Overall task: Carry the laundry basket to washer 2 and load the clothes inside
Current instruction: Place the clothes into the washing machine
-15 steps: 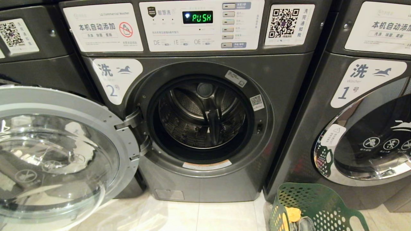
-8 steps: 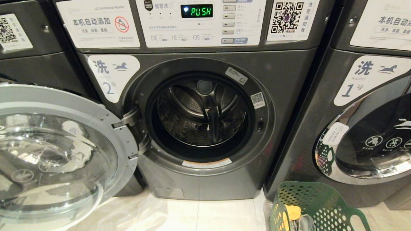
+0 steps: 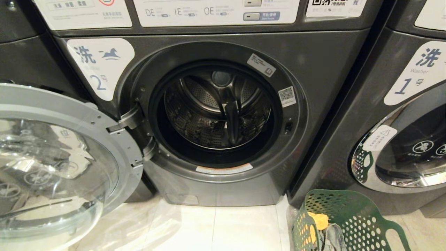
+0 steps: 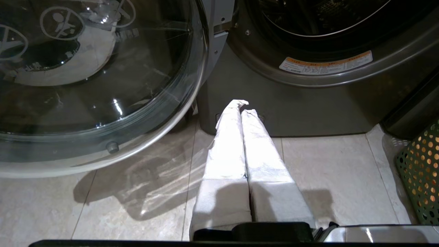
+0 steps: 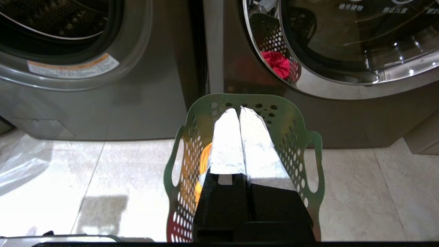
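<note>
Washer 2 (image 3: 313, 87) stands straight ahead, dark grey, with a white "2" label and an empty drum (image 3: 217, 108). Its glass door (image 3: 52, 164) is swung wide open to the left. The green laundry basket (image 3: 343, 219) sits on the floor at the lower right, in front of washer 1. Yellow and grey clothes (image 3: 320, 221) show inside it; in the right wrist view the yellow (image 5: 205, 156) and a pink-red patch show through the basket (image 5: 308, 137) holes. My right gripper (image 5: 239, 110) hangs shut over the basket. My left gripper (image 4: 242, 106) is shut above the floor before washer 2's base.
Washer 1 (image 3: 400, 115) stands to the right with its door shut, mirroring the basket. Another dark washer (image 3: 21, 52) is at the far left behind the open door. Pale floor tiles (image 3: 226, 230) lie between the door and the basket.
The whole head view has shifted: the control panel has slid up mostly out of sight and the washer looks larger and closer. Washer, door and basket themselves have not moved.
</note>
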You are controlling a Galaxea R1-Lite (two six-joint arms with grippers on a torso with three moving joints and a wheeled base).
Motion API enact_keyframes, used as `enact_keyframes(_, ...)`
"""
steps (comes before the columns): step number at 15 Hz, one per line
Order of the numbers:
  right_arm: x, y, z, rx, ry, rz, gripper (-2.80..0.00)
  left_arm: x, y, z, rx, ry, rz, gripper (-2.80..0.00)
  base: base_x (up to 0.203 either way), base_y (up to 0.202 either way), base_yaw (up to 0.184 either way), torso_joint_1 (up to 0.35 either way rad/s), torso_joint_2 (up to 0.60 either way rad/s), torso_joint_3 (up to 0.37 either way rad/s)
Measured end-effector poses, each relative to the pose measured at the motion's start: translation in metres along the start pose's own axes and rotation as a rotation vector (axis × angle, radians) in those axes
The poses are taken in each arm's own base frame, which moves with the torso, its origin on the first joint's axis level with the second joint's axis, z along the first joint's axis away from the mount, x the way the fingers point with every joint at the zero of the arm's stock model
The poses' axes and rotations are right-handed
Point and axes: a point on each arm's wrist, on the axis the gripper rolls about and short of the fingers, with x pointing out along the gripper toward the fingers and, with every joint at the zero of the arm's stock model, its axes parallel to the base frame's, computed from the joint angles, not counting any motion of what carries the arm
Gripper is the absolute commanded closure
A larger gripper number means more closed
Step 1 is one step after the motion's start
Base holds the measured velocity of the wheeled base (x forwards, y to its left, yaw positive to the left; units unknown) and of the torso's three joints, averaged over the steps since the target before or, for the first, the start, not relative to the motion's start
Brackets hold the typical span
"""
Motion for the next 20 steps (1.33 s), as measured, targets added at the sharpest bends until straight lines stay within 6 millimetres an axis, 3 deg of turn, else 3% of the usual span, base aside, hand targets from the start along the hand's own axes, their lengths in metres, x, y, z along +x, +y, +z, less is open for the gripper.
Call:
enact_keyframes(14,0.0,0.0,0.0001,0.01,-0.001,-0.001,0.0,-0.0001,0.0,0.0003,0.0,-0.001,0.001,0.0,0.0,0.0,0.0,0.003,0.0,-0.196)
enact_keyframes(20,0.0,0.0,0.0002,0.012,-0.002,-0.001,0.0,0.0001,0.0,0.0,-0.006,-0.001,0.002,0.0,0.0,0.0,0.0,0.0,0.0,-0.032)
